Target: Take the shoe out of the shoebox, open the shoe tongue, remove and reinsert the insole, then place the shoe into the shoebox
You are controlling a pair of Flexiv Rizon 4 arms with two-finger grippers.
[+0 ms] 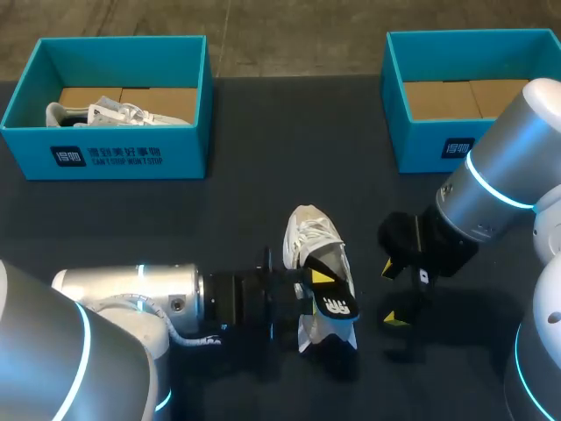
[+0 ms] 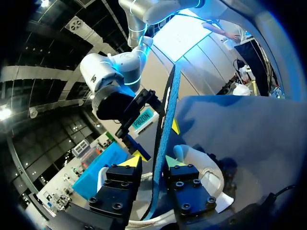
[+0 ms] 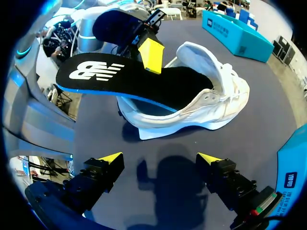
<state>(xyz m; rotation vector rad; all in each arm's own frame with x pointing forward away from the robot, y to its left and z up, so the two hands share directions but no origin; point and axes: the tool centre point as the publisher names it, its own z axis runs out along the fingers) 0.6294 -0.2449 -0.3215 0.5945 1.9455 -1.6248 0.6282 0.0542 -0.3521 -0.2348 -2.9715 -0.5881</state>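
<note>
table (image 1: 263, 158): dark | far-left teal box (image 1: 105, 156): holds white sneaker (image 1: 118, 112), cardboard floor

The head camera looks down from behind on the whole tabletop (image 1: 237, 175). The left wrist camera, close behind its claw (image 2: 152, 160), faces along the insole (image 2: 165, 120) to the right arm (image 2: 110, 76). The right wrist camera faces the shoe (image 3: 211, 105) from near; all views share it.

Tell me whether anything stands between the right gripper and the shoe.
Nothing visible does. Only bare table lies between the open right gripper and the white shoe. The insole, pinched by the left gripper, juts out of the shoe's opening, not across that gap.
</note>
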